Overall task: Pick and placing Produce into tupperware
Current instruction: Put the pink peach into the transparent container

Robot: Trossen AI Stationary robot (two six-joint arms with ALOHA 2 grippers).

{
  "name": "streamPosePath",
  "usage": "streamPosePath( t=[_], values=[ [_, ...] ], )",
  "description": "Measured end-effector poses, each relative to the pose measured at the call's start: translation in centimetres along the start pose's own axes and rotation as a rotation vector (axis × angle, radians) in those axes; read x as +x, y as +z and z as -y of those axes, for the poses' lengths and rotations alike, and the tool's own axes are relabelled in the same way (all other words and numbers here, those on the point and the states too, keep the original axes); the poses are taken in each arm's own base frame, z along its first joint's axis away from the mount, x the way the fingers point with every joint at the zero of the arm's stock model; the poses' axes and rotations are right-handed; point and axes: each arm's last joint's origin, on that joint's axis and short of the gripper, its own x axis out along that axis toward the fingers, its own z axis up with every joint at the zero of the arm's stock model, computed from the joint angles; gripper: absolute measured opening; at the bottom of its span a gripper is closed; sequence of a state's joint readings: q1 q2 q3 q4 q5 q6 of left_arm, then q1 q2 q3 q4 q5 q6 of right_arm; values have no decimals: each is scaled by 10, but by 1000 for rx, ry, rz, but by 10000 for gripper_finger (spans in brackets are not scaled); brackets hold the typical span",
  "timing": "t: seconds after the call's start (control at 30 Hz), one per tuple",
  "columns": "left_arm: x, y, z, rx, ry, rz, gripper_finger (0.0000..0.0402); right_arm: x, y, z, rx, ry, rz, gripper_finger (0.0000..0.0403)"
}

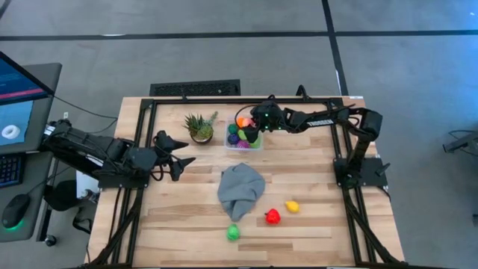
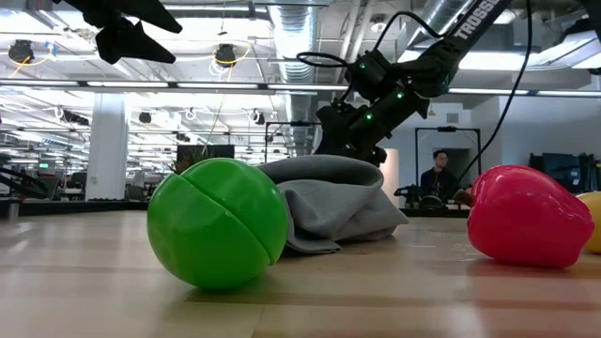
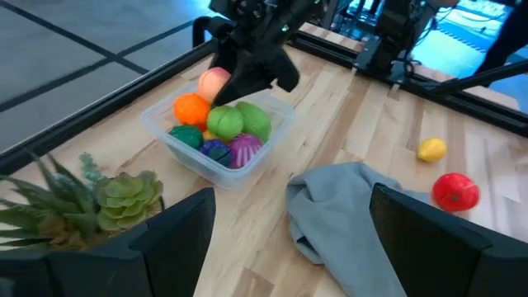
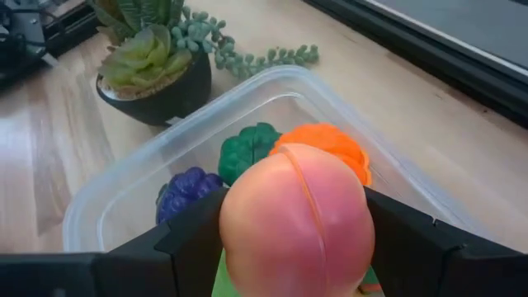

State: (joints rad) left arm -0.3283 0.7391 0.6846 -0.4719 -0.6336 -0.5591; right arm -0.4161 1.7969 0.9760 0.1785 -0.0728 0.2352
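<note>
The clear tupperware stands near the table's far edge and holds several toy pieces: orange, green, purple. My right gripper hangs over its far side, shut on a peach-coloured fruit. A green piece, a red piece and a yellow piece lie loose on the near half of the table. My left gripper hovers open at the table's left, well above the wood, and holds nothing. My right gripper pinches the peach-coloured fruit by its two opposite sides between its two fingers. The fingers come slanting down from the table's right side. The fruit sits inside the tupperware's rim, just above the other pieces; whether it rests on them I cannot tell.
A potted succulent stands just left of the tupperware. A crumpled grey cloth lies in the table's middle, between the tupperware and the loose pieces. Black frame rails run along the table's left, right and far edges.
</note>
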Motion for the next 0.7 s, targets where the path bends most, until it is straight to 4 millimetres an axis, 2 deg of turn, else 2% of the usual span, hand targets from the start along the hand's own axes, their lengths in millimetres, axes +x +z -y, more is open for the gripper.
streamPosePath(
  t=[0.7],
  values=[
    [0,-1,-1,0,9,-2,311,0,-2,0,13,48,-27,282]
  ],
)
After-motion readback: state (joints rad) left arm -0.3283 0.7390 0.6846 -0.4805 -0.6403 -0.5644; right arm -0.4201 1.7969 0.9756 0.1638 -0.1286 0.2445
